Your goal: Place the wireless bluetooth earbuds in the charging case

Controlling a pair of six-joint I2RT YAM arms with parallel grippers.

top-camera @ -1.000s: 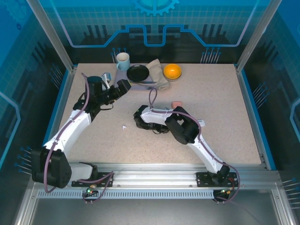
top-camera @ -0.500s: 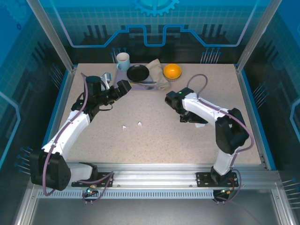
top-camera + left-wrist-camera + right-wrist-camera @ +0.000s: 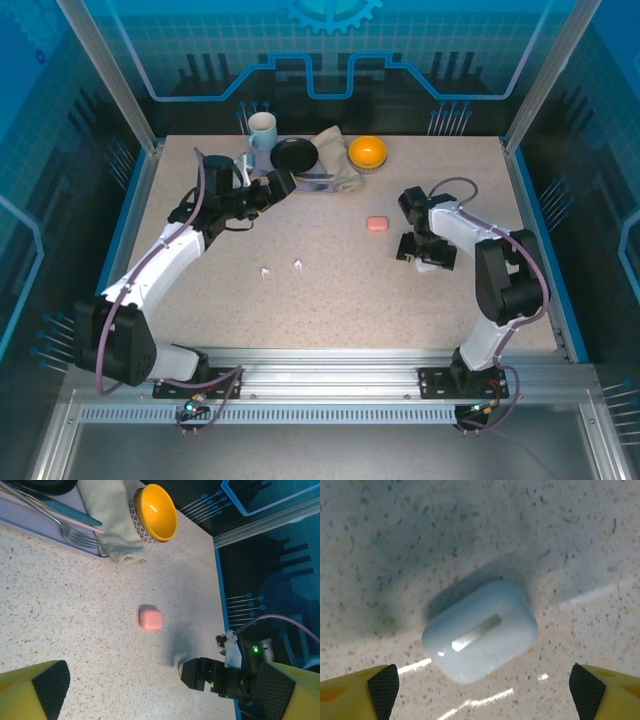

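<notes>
On the right side of the table (image 3: 330, 300), your right gripper (image 3: 424, 258) points down over a white charging case (image 3: 480, 637). In the right wrist view the case lies askew on the speckled top, with a short silvery bar across its upper face. Your fingertips (image 3: 382, 685) stand wide at either side of it and touch nothing, so that hand is spread and empty. Your left gripper (image 3: 283, 183) hangs at the back left, just beside the black plate (image 3: 295, 155). Its pads (image 3: 47, 685) are as far apart as the left wrist view lets you see, with nothing between them. A pink charging case (image 3: 377, 224) sits on the table between the two grippers, apart from both. The left wrist camera looks across it toward your right gripper. The earbuds you can make out are two white ones lying loose on the bare top in front of the left arm: the left white earbud (image 3: 265, 271) and the right white earbud (image 3: 297, 264). They are near each other but not touching, and well away from either case. Along the back edge stand a mug (image 3: 262, 130), the plate, a folded napkin (image 3: 335, 165) and an orange bowl (image 3: 367, 152). A fork (image 3: 65, 530) lies on the lavender tray (image 3: 30, 517) beside the napkin.
</notes>
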